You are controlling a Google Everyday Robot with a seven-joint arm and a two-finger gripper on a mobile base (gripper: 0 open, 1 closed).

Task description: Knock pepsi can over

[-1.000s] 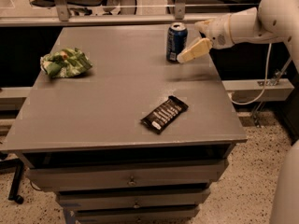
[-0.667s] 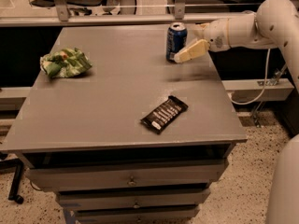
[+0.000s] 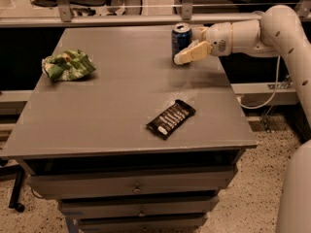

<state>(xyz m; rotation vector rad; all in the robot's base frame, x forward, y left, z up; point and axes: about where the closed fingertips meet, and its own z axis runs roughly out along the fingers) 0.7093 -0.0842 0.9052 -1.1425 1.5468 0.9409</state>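
Note:
The pepsi can [image 3: 181, 40], blue with a silver top, stands upright near the far right edge of the grey table [image 3: 121, 101]. My gripper [image 3: 182, 58] reaches in from the right on a white arm, its cream fingers [image 3: 192, 52] low in front of and to the right of the can, touching or nearly touching its lower side.
A green chip bag [image 3: 68, 65] lies at the left of the table. A flat black candy bar wrapper [image 3: 171, 118] lies front centre. Drawers are under the tabletop. A glass railing runs behind the table, and a cable hangs at the right.
The gripper has moved slightly left toward the can. The can still stands upright but has been nudged slightly left.

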